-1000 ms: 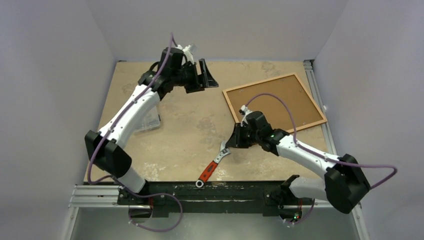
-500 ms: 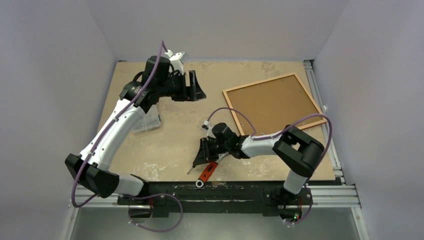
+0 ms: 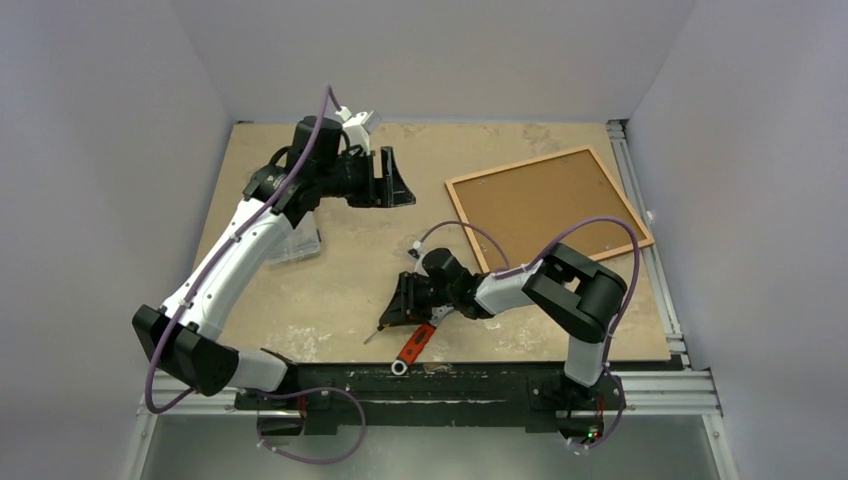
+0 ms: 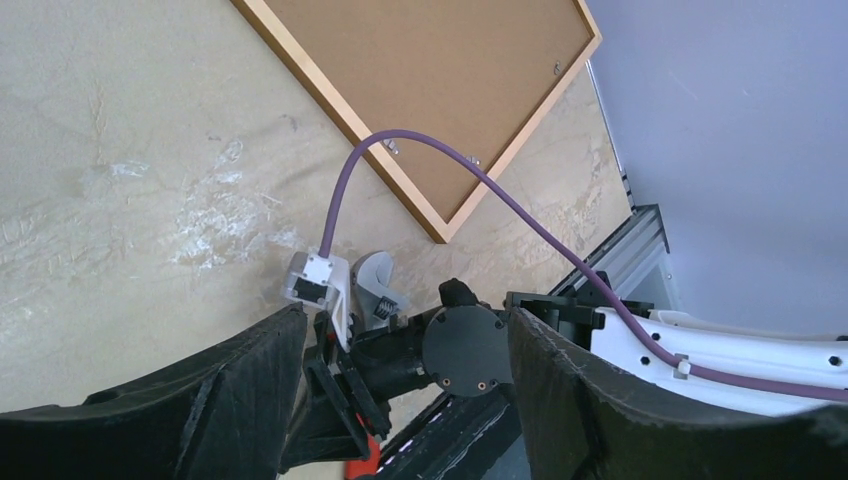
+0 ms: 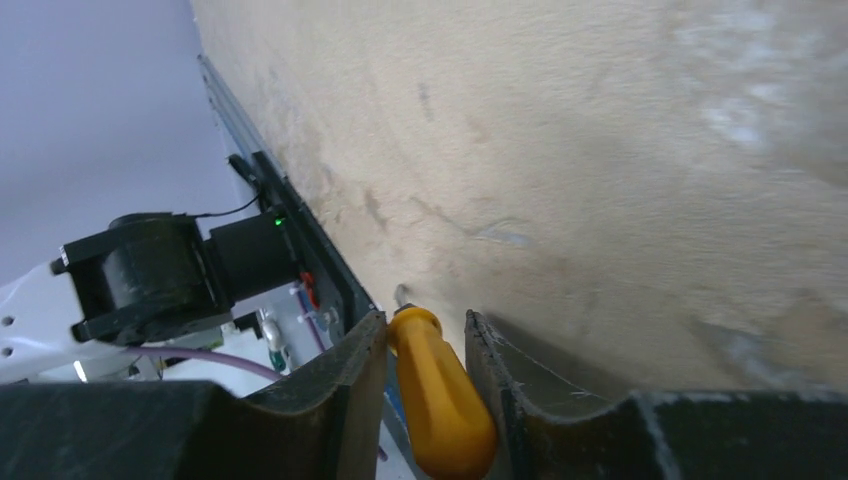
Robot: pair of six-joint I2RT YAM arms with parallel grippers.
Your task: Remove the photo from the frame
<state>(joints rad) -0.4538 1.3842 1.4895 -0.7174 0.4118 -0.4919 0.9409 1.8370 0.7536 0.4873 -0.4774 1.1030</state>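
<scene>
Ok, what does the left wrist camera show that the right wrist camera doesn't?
Only the left wrist: the frame, back up with its cork backing board showing, the wrench head and the right arm. Only the right wrist: a yellow-handled screwdriver between the fingers of the right gripper. Both: the tan table.

Right tool swung away from the frame to the left of the wrench.

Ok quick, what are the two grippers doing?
Left gripper: open, empty.
Right gripper: around a yellow screwdriver; grip cannot be told.
</scene>
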